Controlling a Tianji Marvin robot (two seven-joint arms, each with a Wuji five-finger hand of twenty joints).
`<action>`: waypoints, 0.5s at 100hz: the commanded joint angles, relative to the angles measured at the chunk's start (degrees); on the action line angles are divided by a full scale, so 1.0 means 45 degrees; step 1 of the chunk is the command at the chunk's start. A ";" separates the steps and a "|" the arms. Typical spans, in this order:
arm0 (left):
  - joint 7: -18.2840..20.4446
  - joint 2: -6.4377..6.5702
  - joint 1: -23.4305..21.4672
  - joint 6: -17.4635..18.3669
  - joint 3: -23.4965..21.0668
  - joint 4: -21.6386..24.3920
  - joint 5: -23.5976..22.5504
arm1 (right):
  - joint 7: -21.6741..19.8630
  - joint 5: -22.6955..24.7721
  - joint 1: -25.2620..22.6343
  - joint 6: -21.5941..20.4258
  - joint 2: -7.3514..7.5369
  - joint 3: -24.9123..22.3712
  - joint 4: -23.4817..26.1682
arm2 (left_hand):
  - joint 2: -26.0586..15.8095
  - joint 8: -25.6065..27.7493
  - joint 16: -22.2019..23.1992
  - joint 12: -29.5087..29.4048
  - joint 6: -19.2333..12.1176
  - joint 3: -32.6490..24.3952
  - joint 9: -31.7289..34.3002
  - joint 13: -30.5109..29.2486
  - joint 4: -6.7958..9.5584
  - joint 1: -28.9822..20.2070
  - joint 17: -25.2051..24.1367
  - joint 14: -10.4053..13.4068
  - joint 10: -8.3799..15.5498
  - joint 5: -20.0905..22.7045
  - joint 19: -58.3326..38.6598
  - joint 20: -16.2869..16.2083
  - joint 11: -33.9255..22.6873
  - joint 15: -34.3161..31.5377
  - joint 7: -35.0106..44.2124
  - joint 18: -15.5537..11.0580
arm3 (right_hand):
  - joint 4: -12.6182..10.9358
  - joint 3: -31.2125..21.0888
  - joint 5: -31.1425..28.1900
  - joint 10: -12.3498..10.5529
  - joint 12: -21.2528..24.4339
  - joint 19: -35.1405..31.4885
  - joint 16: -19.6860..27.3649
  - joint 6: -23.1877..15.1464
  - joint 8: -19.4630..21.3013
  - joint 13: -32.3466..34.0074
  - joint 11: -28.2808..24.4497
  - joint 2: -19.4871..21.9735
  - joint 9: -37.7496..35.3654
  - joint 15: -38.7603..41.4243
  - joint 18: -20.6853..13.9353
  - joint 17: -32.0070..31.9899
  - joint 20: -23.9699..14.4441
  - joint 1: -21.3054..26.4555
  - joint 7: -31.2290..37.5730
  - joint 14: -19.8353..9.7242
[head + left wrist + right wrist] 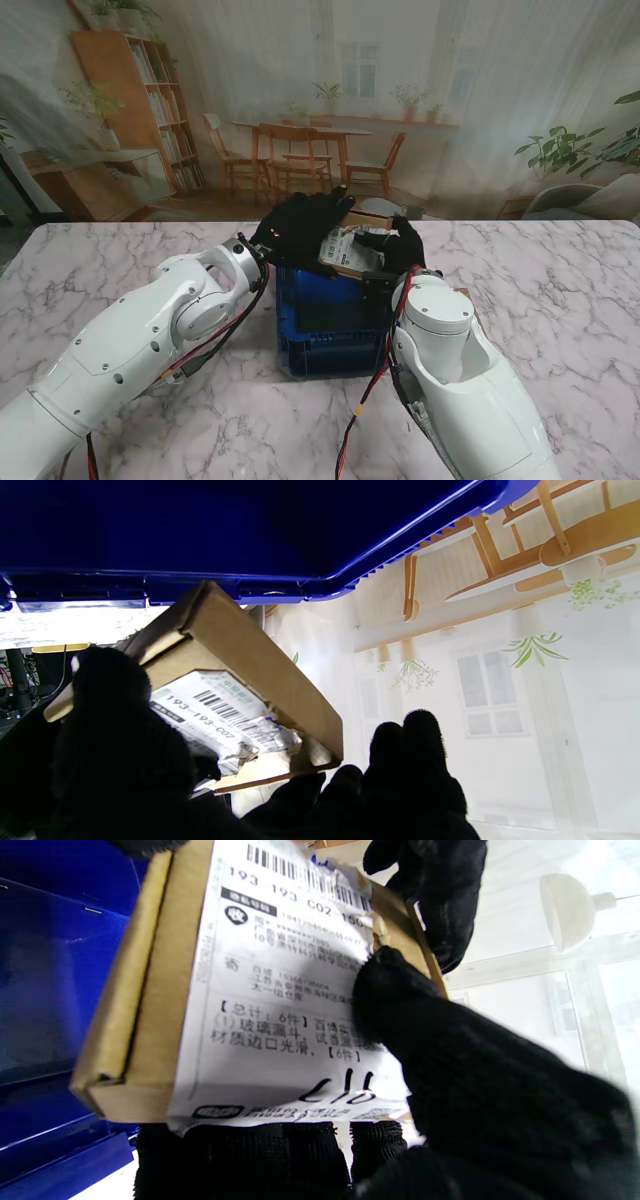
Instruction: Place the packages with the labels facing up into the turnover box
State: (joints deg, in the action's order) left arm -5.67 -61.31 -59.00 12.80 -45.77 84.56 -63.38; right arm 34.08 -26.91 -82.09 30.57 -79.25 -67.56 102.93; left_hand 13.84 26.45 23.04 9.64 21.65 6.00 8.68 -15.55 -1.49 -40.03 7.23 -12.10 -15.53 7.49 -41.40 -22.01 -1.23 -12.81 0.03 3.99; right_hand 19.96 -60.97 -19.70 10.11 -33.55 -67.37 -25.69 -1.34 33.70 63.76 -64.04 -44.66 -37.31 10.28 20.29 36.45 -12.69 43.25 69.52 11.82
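Observation:
A flat brown cardboard package [352, 252] with a white shipping label [280, 1005] hangs tilted over the far edge of the blue turnover box [330, 330]. The label faces up toward me. My left hand [300, 225], in a black glove, is open at the package's far left side. My right hand [402, 246] holds the right side, with its thumb [400, 1010] pressed on the label. The box's blue wall [200, 525] is right beside the package [145, 990] in both wrist views. I cannot see the box's floor under the package.
The box stands mid-table on white marble [560, 290], between my two white arms. A small brown corner [464, 294] shows behind my right forearm. Red and black cables [365, 400] hang by the box's near side. A printed room backdrop [320, 100] closes the far edge.

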 commanded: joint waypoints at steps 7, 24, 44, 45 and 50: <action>0.0704 -0.0037 -0.0129 0.0003 0.0024 0.0275 0.0390 | 0.0004 -0.0073 0.0110 0.0023 -0.0172 0.0066 0.0058 | -0.1079 -0.3379 -0.1048 -0.1982 -0.1015 -0.0990 -0.1076 0.1169 0.0104 0.1915 -0.0084 -0.1557 -0.0495 0.0070 0.0841 0.0574 0.0764 0.0259 -0.0458 0.0554 | -0.0907 -0.2473 -0.0544 -0.0254 -0.0058 -0.1579 -0.0890 -0.1655 0.0348 0.2503 -0.0481 0.1721 0.0007 0.9038 -0.0253 0.1092 -0.0720 0.1685 0.1208 -0.2769; 0.1380 -0.0083 -0.0259 -0.0109 -0.0132 0.0489 0.1186 | 0.0069 -0.0055 0.0131 0.0031 -0.0198 0.0098 0.0020 | -0.0245 -0.5998 -0.1628 -0.2003 -0.1304 -0.0944 -0.1067 0.1685 0.0010 0.2998 0.0054 -0.2180 -0.0411 0.0058 0.1468 0.0872 0.0780 0.0290 -0.0649 0.1177 | -0.0908 -0.2473 -0.0543 -0.0255 -0.0047 -0.1564 -0.0885 -0.1637 0.0329 0.2502 -0.0507 0.1730 0.0013 0.9041 -0.0231 0.1062 -0.0713 0.1698 0.1228 -0.2769; 0.1502 -0.0003 -0.0004 0.0047 0.0088 0.0403 0.0742 | -0.0032 -0.0138 0.0146 0.0053 -0.0177 0.0120 0.0006 | 0.1212 -0.6091 -0.1799 -0.2004 -0.1029 -0.1006 -0.1073 0.2205 0.0003 0.2229 -0.0133 -0.2284 -0.0513 0.0068 0.1828 0.1034 0.0780 0.0401 -0.0688 0.1249 | -0.0907 -0.2502 -0.0568 -0.0234 -0.0023 -0.1604 -0.0954 -0.1628 0.0311 0.2580 -0.0517 0.1703 -0.0018 0.9244 -0.0242 0.1094 -0.0727 0.1713 0.1247 -0.2792; 0.1494 -0.0006 0.0001 0.0026 0.0102 0.0400 0.0735 | -0.0044 -0.0139 0.0146 0.0054 -0.0175 0.0120 0.0006 | 0.1254 -0.6089 -0.1801 -0.2004 -0.1034 -0.1016 -0.1074 0.2210 0.0009 0.2188 -0.0123 -0.2289 -0.0525 0.0069 0.1828 0.1035 0.0781 0.0391 -0.0685 0.1247 | -0.0908 -0.2506 -0.0568 -0.0233 -0.0022 -0.1604 -0.0957 -0.1628 0.0311 0.2582 -0.0517 0.1704 -0.0018 0.9253 -0.0235 0.1093 -0.0727 0.1717 0.1247 -0.2790; 0.1472 -0.0024 0.0034 -0.0123 0.0180 0.0389 0.0735 | -0.0092 -0.0146 0.0145 0.0054 -0.0163 0.0122 0.0003 | 0.1496 -0.6064 -0.1785 -0.2004 -0.1017 -0.1106 -0.1073 0.2085 0.0059 0.1852 -0.0002 -0.2295 -0.0517 0.0086 0.1770 0.1010 0.0780 0.0277 -0.0653 0.1209 | -0.0902 -0.2518 -0.0569 -0.0231 -0.0019 -0.1621 -0.0974 -0.1627 0.0310 0.2586 -0.0517 0.1699 -0.0018 0.9320 -0.0236 0.1109 -0.0733 0.1716 0.1248 -0.2822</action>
State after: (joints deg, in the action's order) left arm 0.25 -61.20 -58.99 12.83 -45.68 86.82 -60.82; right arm 34.29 -27.35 -81.74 30.67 -79.69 -67.13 102.34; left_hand 18.14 -0.79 15.55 1.18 21.32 1.68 6.55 -8.45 -1.45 -29.87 6.93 -19.61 -16.26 6.81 -34.72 -18.43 1.39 -12.43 -5.76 9.56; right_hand 19.96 -60.97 -19.57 10.11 -33.55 -69.54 -25.74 0.79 33.66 65.75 -64.04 -44.65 -37.80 10.31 20.43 38.40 -13.61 43.15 69.10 11.82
